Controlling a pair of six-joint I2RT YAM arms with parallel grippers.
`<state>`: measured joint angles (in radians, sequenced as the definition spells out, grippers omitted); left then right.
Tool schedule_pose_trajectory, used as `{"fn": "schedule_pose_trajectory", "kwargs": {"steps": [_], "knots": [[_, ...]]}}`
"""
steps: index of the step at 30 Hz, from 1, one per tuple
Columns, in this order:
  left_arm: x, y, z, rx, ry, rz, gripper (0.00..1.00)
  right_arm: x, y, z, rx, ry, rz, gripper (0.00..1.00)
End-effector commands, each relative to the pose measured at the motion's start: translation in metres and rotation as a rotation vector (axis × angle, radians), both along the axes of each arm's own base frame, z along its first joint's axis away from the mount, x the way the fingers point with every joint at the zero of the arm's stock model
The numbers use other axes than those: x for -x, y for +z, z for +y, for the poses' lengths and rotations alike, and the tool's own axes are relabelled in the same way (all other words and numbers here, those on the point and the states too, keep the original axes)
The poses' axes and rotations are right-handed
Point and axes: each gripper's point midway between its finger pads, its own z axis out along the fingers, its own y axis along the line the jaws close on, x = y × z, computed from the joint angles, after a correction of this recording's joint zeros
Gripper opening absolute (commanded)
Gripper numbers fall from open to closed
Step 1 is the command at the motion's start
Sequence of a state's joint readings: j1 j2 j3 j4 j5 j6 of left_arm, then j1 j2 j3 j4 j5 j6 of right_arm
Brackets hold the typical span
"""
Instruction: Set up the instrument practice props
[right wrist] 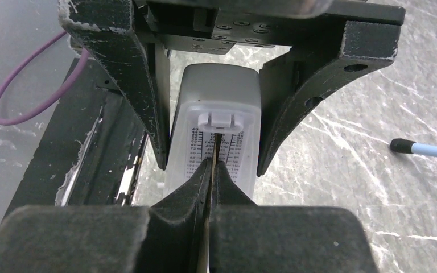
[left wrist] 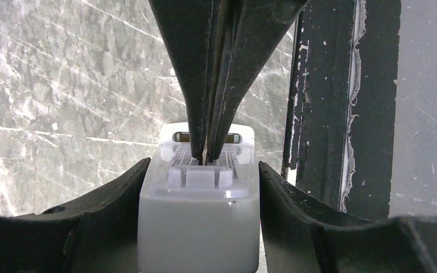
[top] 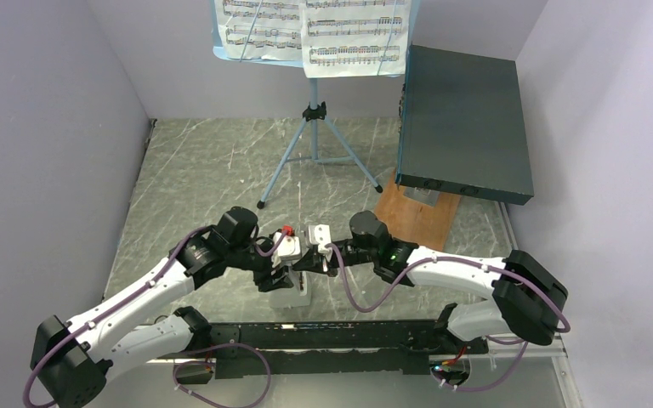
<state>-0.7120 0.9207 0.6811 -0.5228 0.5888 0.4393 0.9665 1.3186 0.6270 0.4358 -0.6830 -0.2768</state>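
Firstly, writing on the metronome (right wrist: pixel 216 85): a printed tempo scale (right wrist: pixel 196 151) runs down its front in columns of figures and tiny words (too small to read with any certainty).
Right gripper (right wrist: pixel 211 168): fingers pressed together, pinching the thin pendulum rod (right wrist: pixel 213 142) that stands in front of the scale.
Left gripper (left wrist: pixel 203 165): jaws set wide and clamped on the metronome's flanks, one dark finger (left wrist: pixel 108 210) against each side of the white body.
Metronome's place: upright on the marbled grey table (top: pixel 204 178), just beyond the black rail (top: pixel 332 336) at the near edge, between the two wrists.
Left arm (top: pixel 136 302): reaches from its base at the near left, forearm running inward to the right, wrist low over the table.
Right arm (top: pixel 463 272): much the mirror of it, elbow bent at the near right, forearm pointing left (the two wrists meet nose to nose).
Music stand (top: pixel 313 127): light blue, upright on tripod legs at the far middle of the table, well apart from both grippers.
Sheet-music pages (top: pixel 315 30): white, resting on the stand's desk, printed with staves of notes (no words legible).
Dark box (top: pixel 463 119): right of the stand, lying on a wooden board (top: pixel 417 217).
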Motion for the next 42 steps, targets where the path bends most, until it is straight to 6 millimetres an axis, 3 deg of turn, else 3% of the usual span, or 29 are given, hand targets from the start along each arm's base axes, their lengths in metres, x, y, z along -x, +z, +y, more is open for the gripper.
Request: {"fn": "schedule_pose_trajectory", "kwargs": {"steps": [1, 10, 18, 23, 29, 34, 42], "knots": [[-0.001, 0.013, -0.009, 0.041, -0.039, -0.027, 0.0, 0.003, 0.049, 0.008, -0.12, 0.038, -0.079, 0.0], [-0.001, 0.014, -0.009, 0.043, -0.039, -0.029, 0.0, 0.001, 0.04, 0.005, -0.092, 0.015, -0.068, 0.01], [-0.001, 0.015, -0.008, 0.044, -0.037, -0.033, 0.0, 0.005, 0.005, -0.015, -0.026, -0.049, -0.012, 0.32], [-0.002, 0.014, -0.008, 0.043, -0.037, -0.031, 0.01, 0.011, 0.0, -0.018, -0.02, -0.047, 0.036, 0.39], [-0.002, 0.014, -0.008, 0.041, -0.036, -0.027, 0.0, 0.01, 0.017, -0.009, -0.084, -0.063, 0.115, 0.35], [-0.001, 0.013, -0.009, 0.04, -0.038, -0.025, 0.0, 0.012, 0.021, -0.002, -0.099, -0.043, 0.162, 0.19], [-0.001, 0.013, -0.009, 0.042, -0.04, -0.024, 0.0, 0.004, 0.021, 0.003, -0.09, -0.07, 0.167, 0.17]]}}
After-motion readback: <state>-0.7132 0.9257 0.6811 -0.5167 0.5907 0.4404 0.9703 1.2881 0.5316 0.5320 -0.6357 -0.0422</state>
